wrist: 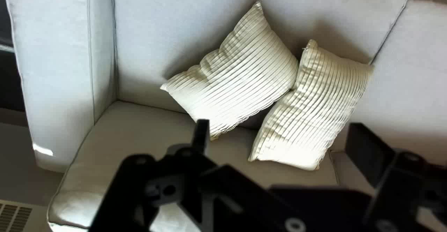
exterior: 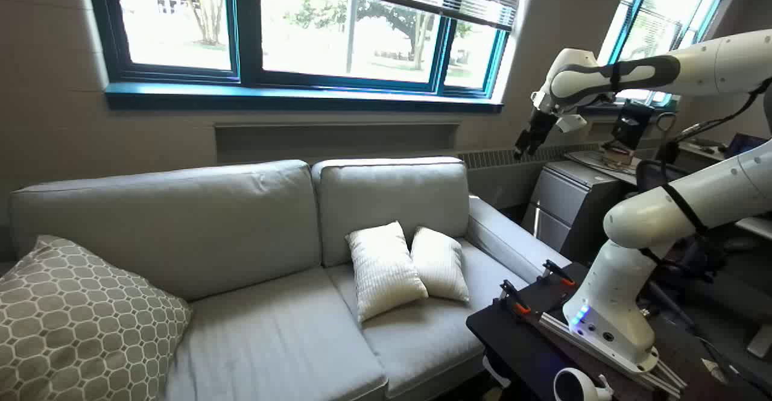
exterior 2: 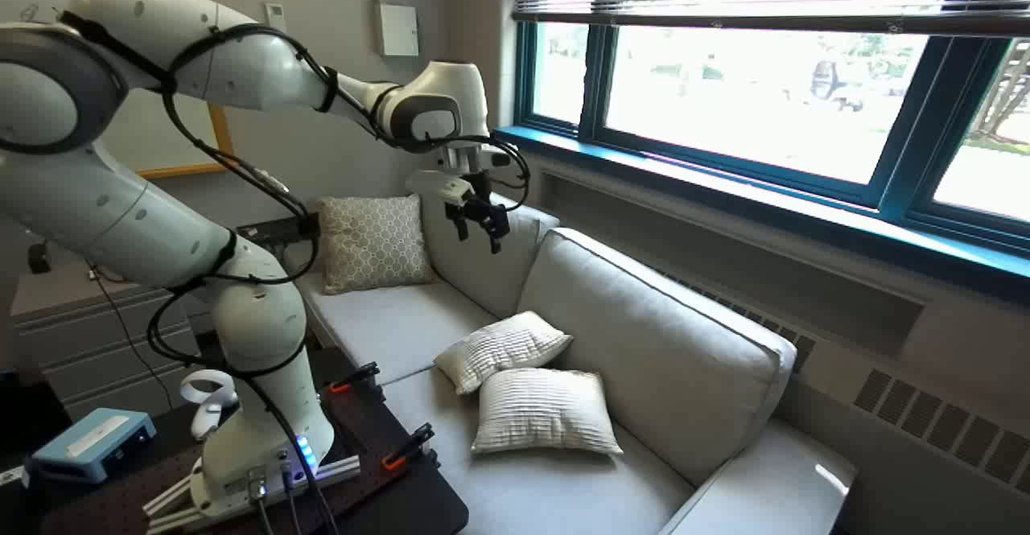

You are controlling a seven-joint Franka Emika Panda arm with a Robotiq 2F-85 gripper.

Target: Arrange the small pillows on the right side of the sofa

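Black two-finger gripper (wrist: pixel 279 125) hangs wide-spread, holding nothing; two small square white ribbed-fabric pillows (exterior: pixel 386 271) (exterior: pixel 441 265) touch on light-grey fabric sofa (exterior: pixel 271 313), likely grouped for right-side placement.

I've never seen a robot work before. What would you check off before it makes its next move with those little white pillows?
1. Gripper open: ok, its jaws stand wide apart, holding nothing.
2. Both small pillows on the sofa: ok, resting on the same seat cushion.
3. Pillows clear of each other: not ok, their edges meet in the wrist view.
4. Pillows lined up: not ok, they sit at different angles.
5. Patterned cushion out of the way: ok, it is at the sofa's opposite end.
6. Which pillow it will take first: cannot tell, since the gripper hangs above, touching neither.
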